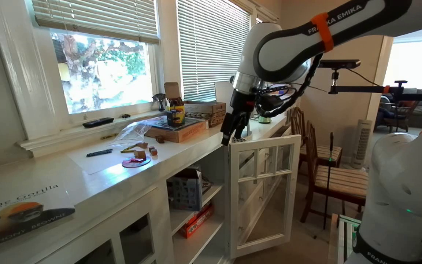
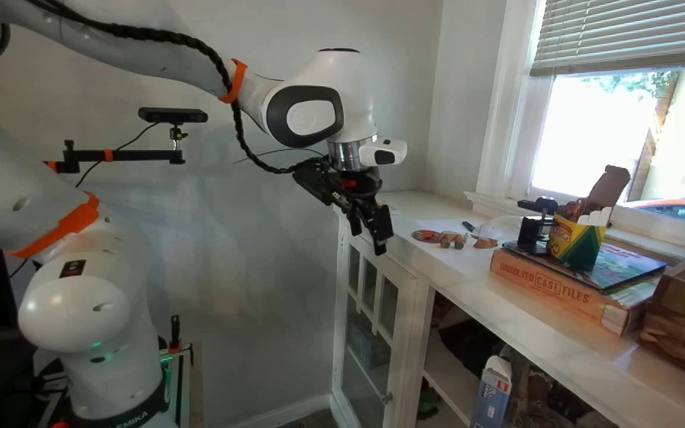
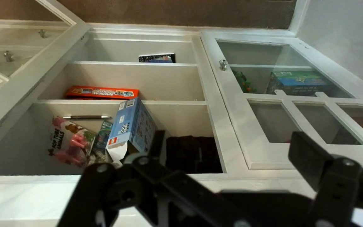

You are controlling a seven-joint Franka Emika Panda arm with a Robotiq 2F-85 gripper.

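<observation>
My black gripper (image 3: 230,145) is open, with its fingers wide apart and nothing between them. In both exterior views the gripper (image 1: 233,138) (image 2: 368,238) points downward by the front edge of the white counter (image 2: 467,273). Beyond the fingers, the wrist view shows a white cabinet. Its glass door (image 3: 39,67) at left is swung out; a glass door (image 3: 232,107) with a knob at right is shut. On the open shelves lie a blue LEGO box (image 3: 128,121) with a torn flap, a red game box (image 3: 102,92), a pen (image 3: 87,117), a pink toy packet (image 3: 72,142) and dark cloth (image 3: 194,154).
On the counter are an orange case-files box (image 2: 550,288), a crayon box (image 2: 577,241), a wooden crate (image 1: 214,110), small wooden pieces and a book (image 1: 24,216). The open door (image 1: 234,205) juts into the room below the gripper. Chairs (image 1: 339,179) stand beyond it.
</observation>
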